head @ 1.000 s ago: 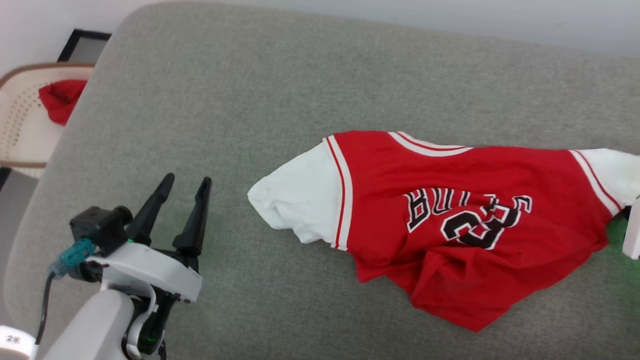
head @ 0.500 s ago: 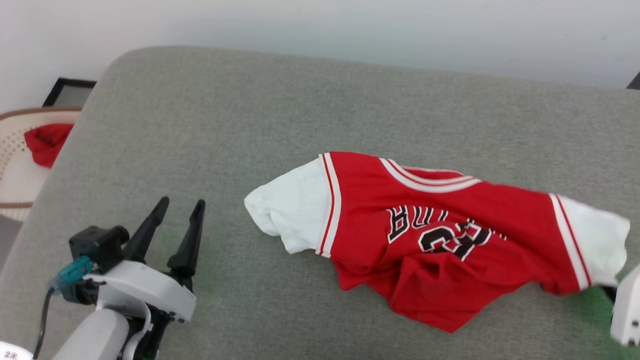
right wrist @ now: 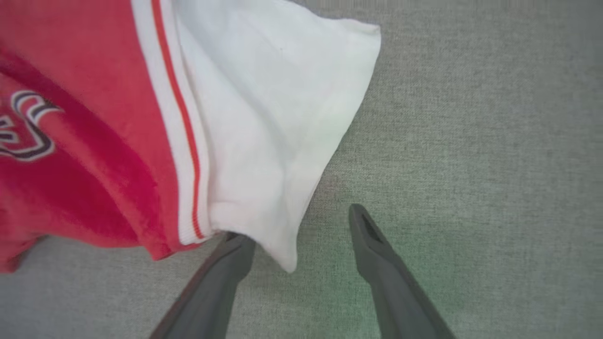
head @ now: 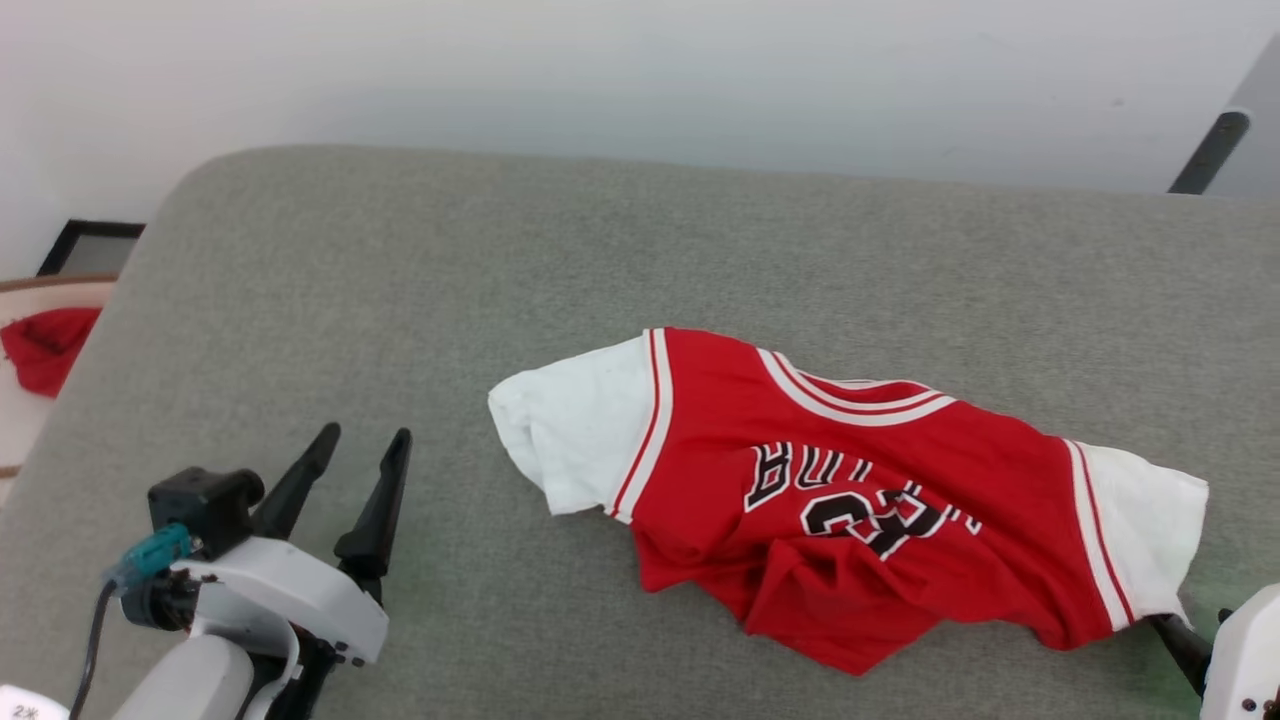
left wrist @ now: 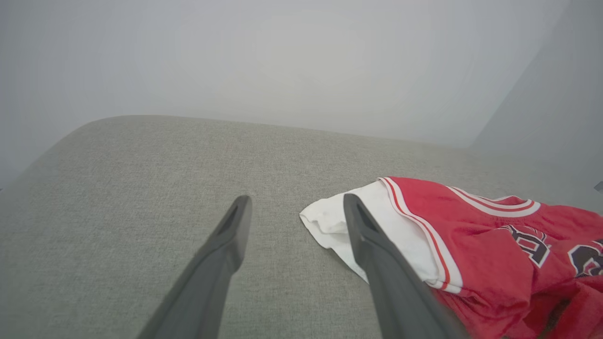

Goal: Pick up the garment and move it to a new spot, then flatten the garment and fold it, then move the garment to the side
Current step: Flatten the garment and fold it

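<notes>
**Grey upholstery, red jersey, and both my grippers hanging loose**

Starting at my right gripper [right wrist: 299, 226]: the two dark fingers [right wrist: 377, 263] stand spread apart with nothing pinched between them. The bottom corner of a white sleeve [right wrist: 273, 117] drapes over the tip of one finger, and the other finger sits out over bare grey fabric. So I'm touching the sleeve, or close to it, but I'm not gripping it.

That sleeve belongs to the garment [head: 850, 500], which lies rumpled on the grey cushion [head: 400, 300], stretched left to right across the right half of the head view. Red body, red-and-white striped trim at the collar and sleeve seams, black white-outlined lettering and a number on the chest that read upright from where I stand. The lower hem is bunched up in folds toward me.

My left gripper [head: 364, 436] is well off to the left, fingers also spread wide and empty, held over the cushion. From its wrist camera the other sleeve [left wrist: 339, 226] lies just past one fingertip.

Further out there's a pale wall [head: 600, 80] behind the cushion. At the far left edge a small red cloth [head: 40, 345] sits in a beige basket [head: 50, 285], with a black frame [head: 90, 235] on the floor beside it.
</notes>
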Controlling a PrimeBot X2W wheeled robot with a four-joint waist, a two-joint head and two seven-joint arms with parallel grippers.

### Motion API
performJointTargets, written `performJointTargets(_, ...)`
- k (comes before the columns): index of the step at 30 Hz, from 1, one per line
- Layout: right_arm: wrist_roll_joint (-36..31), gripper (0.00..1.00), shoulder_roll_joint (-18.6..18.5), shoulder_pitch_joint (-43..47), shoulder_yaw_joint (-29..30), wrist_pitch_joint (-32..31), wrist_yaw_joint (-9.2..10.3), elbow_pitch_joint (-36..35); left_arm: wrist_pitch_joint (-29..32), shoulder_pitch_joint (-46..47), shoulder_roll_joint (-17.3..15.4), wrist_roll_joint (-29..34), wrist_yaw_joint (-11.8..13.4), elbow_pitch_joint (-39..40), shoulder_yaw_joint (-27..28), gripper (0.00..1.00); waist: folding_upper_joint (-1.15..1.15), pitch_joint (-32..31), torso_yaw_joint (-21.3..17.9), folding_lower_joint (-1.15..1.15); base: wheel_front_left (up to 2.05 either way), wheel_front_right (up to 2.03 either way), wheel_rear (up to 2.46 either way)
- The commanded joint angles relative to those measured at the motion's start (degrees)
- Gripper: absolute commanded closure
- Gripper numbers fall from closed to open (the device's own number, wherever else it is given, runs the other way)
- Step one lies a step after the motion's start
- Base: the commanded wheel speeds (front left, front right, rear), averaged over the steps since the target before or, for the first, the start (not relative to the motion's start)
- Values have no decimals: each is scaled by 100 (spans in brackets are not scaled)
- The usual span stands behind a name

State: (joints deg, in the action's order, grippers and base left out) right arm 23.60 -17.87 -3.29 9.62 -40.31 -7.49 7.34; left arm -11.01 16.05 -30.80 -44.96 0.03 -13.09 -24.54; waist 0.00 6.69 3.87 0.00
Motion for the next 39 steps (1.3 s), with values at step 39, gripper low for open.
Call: performJointTargets(39,-511,0,491,-310,-691,2176,1,-1809,4686,2840,-487,-690,-314,-2099,-893,0,0,855,-1582,0,0,0,0)
